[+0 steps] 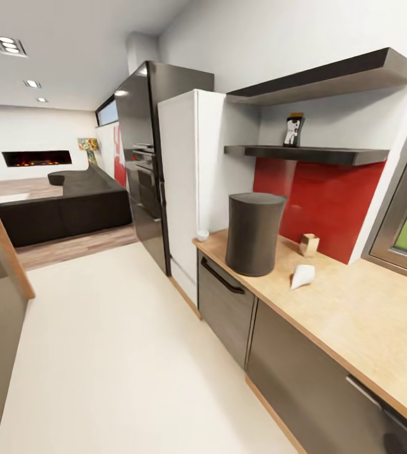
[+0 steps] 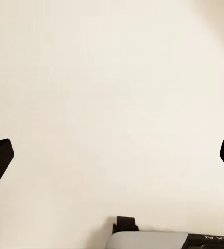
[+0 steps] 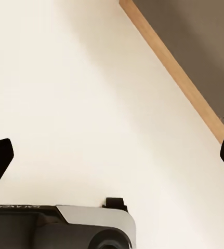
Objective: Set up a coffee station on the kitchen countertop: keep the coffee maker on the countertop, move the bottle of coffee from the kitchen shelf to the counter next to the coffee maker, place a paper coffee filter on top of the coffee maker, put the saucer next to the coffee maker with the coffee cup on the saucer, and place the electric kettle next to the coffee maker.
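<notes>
From the head camera, the robot faces a kitchen run where the matte dark-grey coffee maker [image 1: 254, 233], a rounded drum with a flat top, stands near the front edge of the beige wood-grain worktop [image 1: 367, 321], towards its end by the white cabinet. The crinkled white paper coffee filter [image 1: 302, 275] lies on the worktop just beside it, with a small wooden block [image 1: 309, 244] near the back edge against the glossy red splashback [image 1: 320, 205]. The bottle of coffee [image 1: 294, 130] stands upright on the thin black kitchen shelf [image 1: 307, 153] above. The job looks barely begun; fetching the bottle seems the step in hand, and that calls for driving closer and reaching high.

In the left wrist view, the left hand [image 2: 112, 158] is spread wide and empty over pale floor.

In the right wrist view, the right hand [image 3: 112, 158] is likewise wide apart, empty, near a wooden plinth strip [image 3: 174, 72].
</notes>
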Robot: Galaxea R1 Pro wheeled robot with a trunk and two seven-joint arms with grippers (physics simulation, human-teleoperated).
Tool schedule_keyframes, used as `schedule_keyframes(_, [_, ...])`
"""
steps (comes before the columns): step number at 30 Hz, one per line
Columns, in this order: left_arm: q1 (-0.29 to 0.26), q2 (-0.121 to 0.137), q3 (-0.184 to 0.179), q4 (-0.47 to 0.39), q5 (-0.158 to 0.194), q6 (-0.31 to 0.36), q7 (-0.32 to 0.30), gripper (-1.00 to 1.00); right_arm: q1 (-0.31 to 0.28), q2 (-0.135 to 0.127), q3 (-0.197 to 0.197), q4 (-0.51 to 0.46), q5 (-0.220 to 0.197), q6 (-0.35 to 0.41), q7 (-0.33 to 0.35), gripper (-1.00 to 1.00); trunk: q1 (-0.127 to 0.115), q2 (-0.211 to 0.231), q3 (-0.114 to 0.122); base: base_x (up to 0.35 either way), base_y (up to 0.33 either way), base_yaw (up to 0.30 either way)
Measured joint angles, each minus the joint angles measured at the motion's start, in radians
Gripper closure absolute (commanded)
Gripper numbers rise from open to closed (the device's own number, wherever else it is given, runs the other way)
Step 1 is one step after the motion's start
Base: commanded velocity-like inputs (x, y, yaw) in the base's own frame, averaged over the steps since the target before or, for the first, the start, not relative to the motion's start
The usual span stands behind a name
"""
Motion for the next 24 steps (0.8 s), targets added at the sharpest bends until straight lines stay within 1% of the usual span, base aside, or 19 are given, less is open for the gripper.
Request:
schedule_keyframes(6, [0.000, 0.000, 0.000, 0.000, 0.000, 0.000, 0.000, -1.00, 0.000, 0.000, 0.000, 0.000, 0.000, 0.000, 0.000, -1.00, 0.000, 0.000, 0.005, 0.299, 0.198, -0.226])
schedule_keyframes(11, [0.000, -0.001, 0.000, 0.000, 0.000, 0.000, 0.000, -1.00, 0.000, 0.000, 0.000, 0.000, 0.000, 0.001, 0.000, -1.00, 0.000, 0.000, 0.008, 0.220, 0.190, -0.253])
schedule_keyframes(15, [0.000, -0.001, 0.000, 0.000, 0.000, 0.000, 0.000, -1.00, 0.000, 0.000, 0.000, 0.000, 0.000, 0.001, 0.000, -1.00, 0.001, 0.000, 0.010, 0.062, 0.084, -0.260])
schedule_keyframes(24, [0.000, 0.000, 0.000, 0.000, -0.001, 0.000, 0.000, -1.00, 0.000, 0.000, 0.001, 0.000, 0.000, 0.001, 0.001, -1.00, 0.001, 0.000, 0.012, 0.006, 0.008, -0.260])
